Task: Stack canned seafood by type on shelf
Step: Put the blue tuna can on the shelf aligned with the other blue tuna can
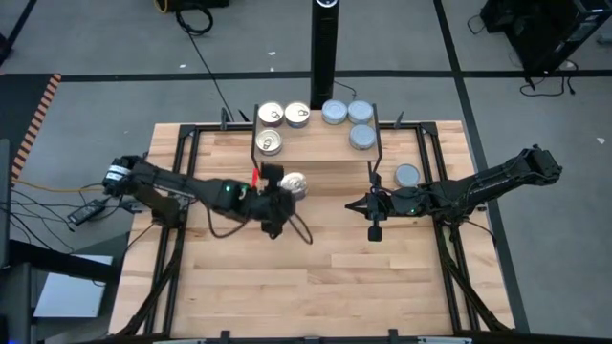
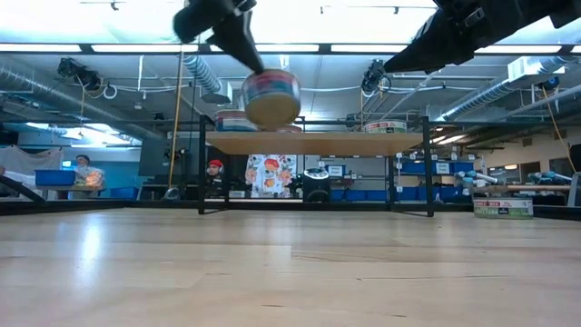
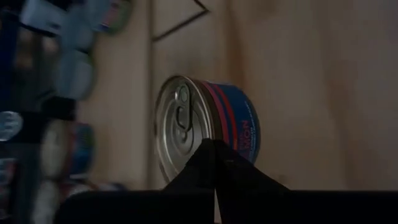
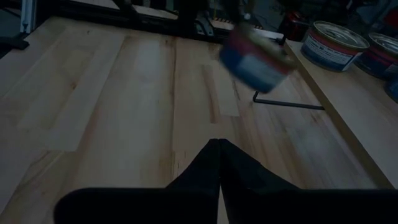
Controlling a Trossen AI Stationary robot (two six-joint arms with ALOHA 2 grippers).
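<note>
The shelf (image 1: 320, 148) is a small wood board on black wire legs at the table's far middle. On it stand three gold-lidded cans (image 1: 271, 115) at its left and three blue-grey-lidded cans (image 1: 360, 111) at its right. Another blue-grey can (image 1: 406, 176) stands on the table just right of the shelf. My left gripper (image 3: 214, 149) is shut on a gold pull-tab can (image 1: 293, 184) and holds it in the air in front of the shelf's near edge. My right gripper (image 1: 351, 204) hangs shut, with nothing in it, near the shelf's right front leg. My left gripper holds the pull-tab can at its edge (image 3: 208, 138), where the blue-and-red wall meets the lid's rim; the shut fingertips hide the exact place of contact. The fingers slant down at it from the table's left. The can (image 2: 270, 97) hangs tilted, clear of the table, about level with the shelf board.
The shelf's black wire legs (image 2: 427, 168) stand on the tabletop, with open space under the board (image 2: 318, 143). A black frame (image 1: 177, 172) runs along the table's sides. Bare wood (image 1: 316, 287) lies toward the near edge.
</note>
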